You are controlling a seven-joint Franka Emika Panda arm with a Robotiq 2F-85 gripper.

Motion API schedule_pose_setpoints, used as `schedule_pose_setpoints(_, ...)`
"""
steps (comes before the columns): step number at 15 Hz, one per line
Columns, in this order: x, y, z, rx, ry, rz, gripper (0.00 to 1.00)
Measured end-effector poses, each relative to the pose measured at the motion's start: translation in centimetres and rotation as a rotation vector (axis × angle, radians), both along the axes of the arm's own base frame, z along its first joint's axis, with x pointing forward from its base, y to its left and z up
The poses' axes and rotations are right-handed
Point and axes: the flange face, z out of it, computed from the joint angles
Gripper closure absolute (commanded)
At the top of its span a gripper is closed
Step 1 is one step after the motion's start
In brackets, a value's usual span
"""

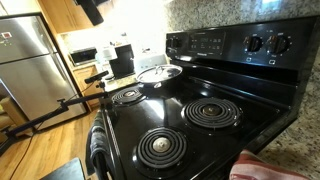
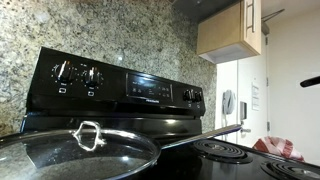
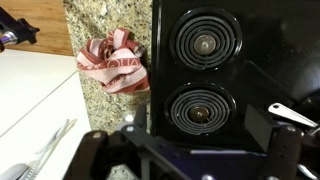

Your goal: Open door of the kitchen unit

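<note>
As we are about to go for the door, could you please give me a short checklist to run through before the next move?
1. Claw open: ok; its fingers show spread apart at the bottom edge of the wrist view.
2. Door or handle in the wrist view: not ok; it shows only burners and counter.
3. Cloth off the burners: ok; it lies on the counter beside the stove.
4. Front burners free: ok; the pan sits at the back.
5. Wall cupboard shut: ok.
</note>
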Motion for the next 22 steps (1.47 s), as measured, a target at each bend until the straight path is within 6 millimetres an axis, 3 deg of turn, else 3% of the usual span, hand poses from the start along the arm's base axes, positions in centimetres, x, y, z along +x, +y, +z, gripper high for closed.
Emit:
schedule_pose_setpoints(10, 1.6, -2.9, -1.4, 0.029, -0.135, -0.227, 0.0)
schedule_pose_setpoints(22, 1.6, -3.0, -1.4, 0.016, -0.136, -0.234, 0.0)
